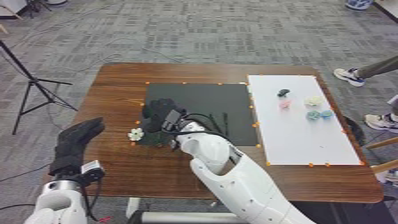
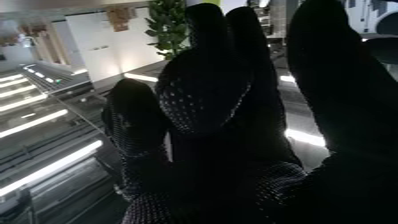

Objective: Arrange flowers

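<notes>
Head view has my right hand over the left part of the dark mat on the brown desk. The white flower is just beside my hand, at the mat's left edge. In the right wrist view my fingers are mostly closed, and I see nothing held. My left hand is out at the left, fingers straight, holding nothing.

I think I need to get the white flower. I should go in low, pinch softly under the bloom and not squash it. Its petals look thin; my gloves are bumpy cloth. Far on the smooth white sheet, at the right, are a pink flower, a cream flower and round blue flowers.
</notes>
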`<state>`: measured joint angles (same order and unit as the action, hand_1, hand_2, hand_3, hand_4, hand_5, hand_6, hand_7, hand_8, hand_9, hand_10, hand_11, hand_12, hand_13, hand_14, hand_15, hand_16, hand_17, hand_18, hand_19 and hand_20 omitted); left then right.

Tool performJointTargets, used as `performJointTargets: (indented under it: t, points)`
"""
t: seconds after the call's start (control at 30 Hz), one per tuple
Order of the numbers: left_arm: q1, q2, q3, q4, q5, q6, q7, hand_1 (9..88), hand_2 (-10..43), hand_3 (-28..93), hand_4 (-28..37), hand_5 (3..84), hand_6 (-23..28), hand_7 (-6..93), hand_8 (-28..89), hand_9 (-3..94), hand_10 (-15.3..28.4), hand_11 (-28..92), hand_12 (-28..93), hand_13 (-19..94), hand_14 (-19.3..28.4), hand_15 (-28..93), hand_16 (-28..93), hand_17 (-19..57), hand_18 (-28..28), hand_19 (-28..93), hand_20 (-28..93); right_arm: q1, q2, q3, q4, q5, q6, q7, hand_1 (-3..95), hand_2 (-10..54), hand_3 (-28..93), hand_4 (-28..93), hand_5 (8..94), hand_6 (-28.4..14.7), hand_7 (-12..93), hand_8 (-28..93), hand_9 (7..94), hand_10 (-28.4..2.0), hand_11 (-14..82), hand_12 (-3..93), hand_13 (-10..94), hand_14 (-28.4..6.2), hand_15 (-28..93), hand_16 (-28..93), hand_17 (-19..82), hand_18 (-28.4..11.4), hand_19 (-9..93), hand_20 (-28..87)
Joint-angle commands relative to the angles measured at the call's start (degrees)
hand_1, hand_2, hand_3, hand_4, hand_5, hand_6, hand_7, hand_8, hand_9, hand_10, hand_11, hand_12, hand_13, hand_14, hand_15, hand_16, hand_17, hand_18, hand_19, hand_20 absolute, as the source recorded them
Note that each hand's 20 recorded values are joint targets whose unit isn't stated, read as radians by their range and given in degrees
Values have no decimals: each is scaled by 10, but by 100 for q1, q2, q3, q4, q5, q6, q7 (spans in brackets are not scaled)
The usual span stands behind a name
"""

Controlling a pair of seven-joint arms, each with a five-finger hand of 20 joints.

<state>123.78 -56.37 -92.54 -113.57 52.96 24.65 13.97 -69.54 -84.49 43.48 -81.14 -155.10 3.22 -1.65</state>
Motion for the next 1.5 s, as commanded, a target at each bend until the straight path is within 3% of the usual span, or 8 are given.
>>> performJointTargets:
  t: [0.03, 0.1, 0.4, 0.63, 0.77, 1.0, 1.27, 1.5]
  points:
    - [83, -13, 12, 12, 25, -452, -389, 291, 71, 696, -231, 475, 22, 157, -80, 487, 133, 179, 104, 412, 185, 175, -44, 58, 83, 33, 160, 169, 339, -268, -400, 426, 75, 67, 417, -95, 661, -171, 657, 11, 185, -116, 715, -104, 108, 102, 912, -21, 559, 341, 535, -197, 932, 572]
    - [147, -20, 15, 28, -43, -589, -338, 288, 75, 694, -236, 465, 22, 153, -78, 464, 130, 172, 102, 396, 180, 167, -53, 50, 84, 30, 153, 245, 477, -359, -530, 635, 127, 168, 403, -95, 662, -166, 656, 11, 186, -119, 715, -105, 108, 102, 911, -24, 560, 339, 534, -197, 932, 572]
    - [10, -68, 442, 94, -16, -475, -407, 284, 79, 695, -240, 469, 25, 161, -73, 450, 127, 173, 104, 373, 174, 153, -51, 41, 101, 54, 151, 372, 761, -489, -816, 930, 116, 307, 396, -95, 661, -155, 656, 9, 182, -118, 715, -105, 106, 103, 910, -26, 563, 334, 533, -199, 932, 574]
    - [-302, -136, 880, 353, -81, -458, -357, 283, 77, 699, -241, 473, 25, 168, -75, 445, 126, 175, 105, 371, 177, 152, -49, 33, 105, 59, 143, 352, 811, -539, -899, 972, 84, 288, 397, -95, 658, -154, 656, 8, 182, -116, 713, -106, 106, 103, 910, -24, 563, 333, 533, -198, 932, 574]
    - [-552, -264, 1135, 498, -55, -552, -371, 283, 79, 699, -242, 478, 28, 174, -75, 447, 126, 180, 107, 370, 174, 155, -45, 40, 102, 63, 145, 362, 818, -553, -932, 979, 77, 259, 398, -93, 657, -154, 656, 8, 182, -115, 712, -106, 106, 104, 910, -24, 563, 333, 532, -198, 932, 573]
    - [-761, -500, 1482, 597, -24, -697, -377, 283, 81, 698, -243, 480, 28, 180, -78, 450, 127, 190, 110, 374, 169, 158, -40, 46, 101, 70, 149, 421, 868, -632, -985, 1014, 128, 256, 399, -91, 657, -154, 656, 8, 182, -115, 713, -104, 106, 104, 910, -24, 564, 332, 532, -198, 932, 574]
    - [-884, -751, 1669, 650, 0, -691, -379, 282, 82, 699, -243, 484, 29, 182, -79, 454, 128, 195, 111, 375, 168, 160, -38, 50, 100, 75, 152, 462, 898, -636, -973, 1024, 93, 190, 405, -91, 656, -161, 656, 11, 190, -90, 718, -101, 107, 105, 913, -22, 565, 330, 533, -197, 932, 573]
    - [-981, -767, 1701, 670, -11, -670, -330, 281, 83, 700, -243, 485, 29, 183, -79, 456, 128, 196, 111, 376, 164, 160, -35, 50, 99, 76, 153, 500, 883, -659, -973, 1038, 107, 175, 406, -90, 656, -164, 656, 11, 187, -80, 718, -101, 107, 105, 915, -21, 567, 329, 535, -197, 932, 575]
